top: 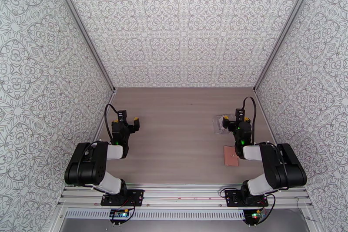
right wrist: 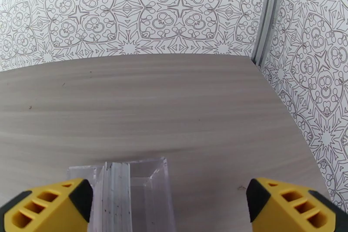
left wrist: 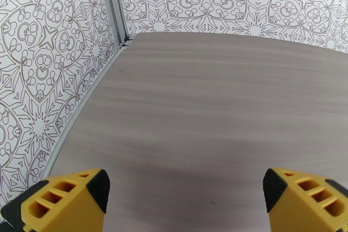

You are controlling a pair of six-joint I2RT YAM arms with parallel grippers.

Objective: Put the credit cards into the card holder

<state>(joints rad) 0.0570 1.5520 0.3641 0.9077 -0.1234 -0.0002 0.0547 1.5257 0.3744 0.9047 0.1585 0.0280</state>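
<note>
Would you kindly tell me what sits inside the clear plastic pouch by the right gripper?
Thin pale edges show inside the clear plastic pouch; their faces are hidden, so whether they are cards is unclear.

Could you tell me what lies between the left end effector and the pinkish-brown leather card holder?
Bare grey-brown wood-grain tabletop, seen in the top view.

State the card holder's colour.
The card holder is pinkish-brown; the top external view shows it best.
</note>
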